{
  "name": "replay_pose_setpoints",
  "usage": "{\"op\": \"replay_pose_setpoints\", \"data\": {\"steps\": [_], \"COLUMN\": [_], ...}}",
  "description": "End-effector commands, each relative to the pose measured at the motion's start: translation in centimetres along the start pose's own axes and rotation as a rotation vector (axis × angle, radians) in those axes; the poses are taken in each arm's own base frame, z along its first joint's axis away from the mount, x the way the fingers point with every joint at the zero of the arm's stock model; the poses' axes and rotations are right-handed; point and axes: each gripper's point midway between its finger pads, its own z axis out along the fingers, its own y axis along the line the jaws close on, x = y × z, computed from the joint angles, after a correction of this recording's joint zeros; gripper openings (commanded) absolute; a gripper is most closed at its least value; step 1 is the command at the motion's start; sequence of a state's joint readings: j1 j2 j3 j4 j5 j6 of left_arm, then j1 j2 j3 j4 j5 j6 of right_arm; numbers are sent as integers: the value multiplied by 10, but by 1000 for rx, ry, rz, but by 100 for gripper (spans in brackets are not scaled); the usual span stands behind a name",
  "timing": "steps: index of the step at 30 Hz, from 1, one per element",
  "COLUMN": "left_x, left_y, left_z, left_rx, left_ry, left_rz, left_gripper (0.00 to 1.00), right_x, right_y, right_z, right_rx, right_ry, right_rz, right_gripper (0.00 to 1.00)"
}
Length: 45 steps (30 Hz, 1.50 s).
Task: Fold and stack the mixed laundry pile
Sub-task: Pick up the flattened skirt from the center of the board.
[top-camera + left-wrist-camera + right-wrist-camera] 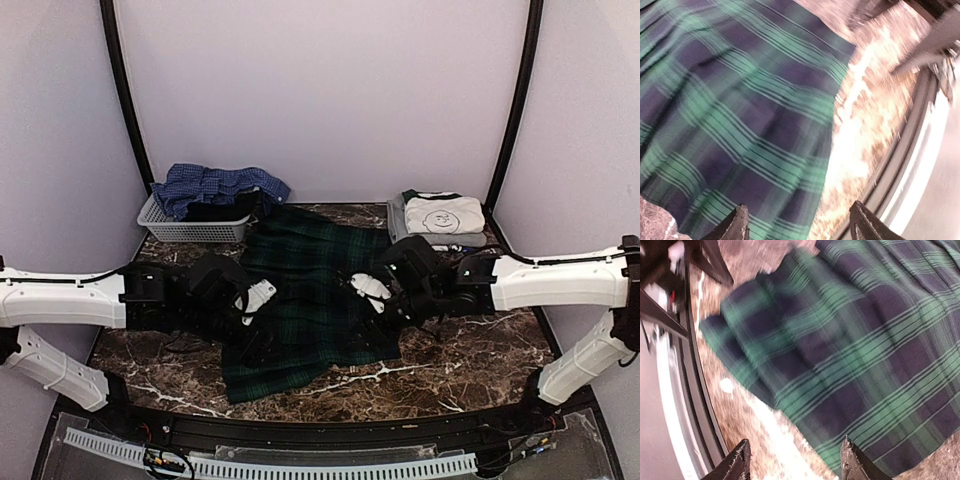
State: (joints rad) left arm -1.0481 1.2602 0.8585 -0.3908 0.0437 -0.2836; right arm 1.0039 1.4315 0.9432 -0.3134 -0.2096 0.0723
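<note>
The tartan garment (310, 265) lies spread on the marble table (470, 370) for folding; my left gripper (799, 227) and right gripper (796, 465) hover over it, jaws apart, empty.

My two arms (60, 300) wear white shells over black joints — thin black cables (70, 280) run along them. Dark tapered fingers (735, 226), a white patch (260, 295) by each wrist.
</note>
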Motion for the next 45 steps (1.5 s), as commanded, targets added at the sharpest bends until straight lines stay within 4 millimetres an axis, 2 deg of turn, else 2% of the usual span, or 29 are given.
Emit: {"op": "replay_pose_setpoints", "data": {"steps": [1,3,6,10,14,16,20,23,25,29,32,35,41,45], "left_x": [44,39,19,5,5,8,26,39,47,72,95,111,115,110], "left_y": [-4,-3,-1,3,2,1,-5,-9,-12,-17,-18,-27,-28,-5], "left_z": [4,-2,-18,-29,-30,-29,-25,-23,-22,-16,-10,-3,22,39], "left_rx": [-4,-32,-78,-111,-107,-98,-77,-69,-57,-27,-16,-8,-75,-250], "left_ry": [117,97,32,-38,-38,-28,25,71,102,198,304,359,409,456], "left_rz": [120,143,195,272,380,427,561,639,673,746,786,845,873,863], "left_gripper": [67,67,67,67,67,66,65,64,63,62,61,65,73,75], "right_x": [47,57,84,107,116,127,150,149,152,167,164,151,133,136], "right_y": [-11,-16,-26,-34,-36,-41,-53,-56,-62,-72,-71,-66,-61,-60], "right_z": [12,15,19,17,21,26,35,44,47,53,55,54,48,46], "right_rx": [149,198,285,312,306,317,332,345,371,404,405,397,398,396], "right_ry": [154,214,337,457,490,525,585,560,573,638,638,596,543,549], "right_rz": [-175,-214,-314,-397,-405,-415,-433,-436,-442,-455,-440,-422,-389,-375], "right_gripper": [57,57,55,52,50,49,46,42,35,15,0,0,0,0]}}
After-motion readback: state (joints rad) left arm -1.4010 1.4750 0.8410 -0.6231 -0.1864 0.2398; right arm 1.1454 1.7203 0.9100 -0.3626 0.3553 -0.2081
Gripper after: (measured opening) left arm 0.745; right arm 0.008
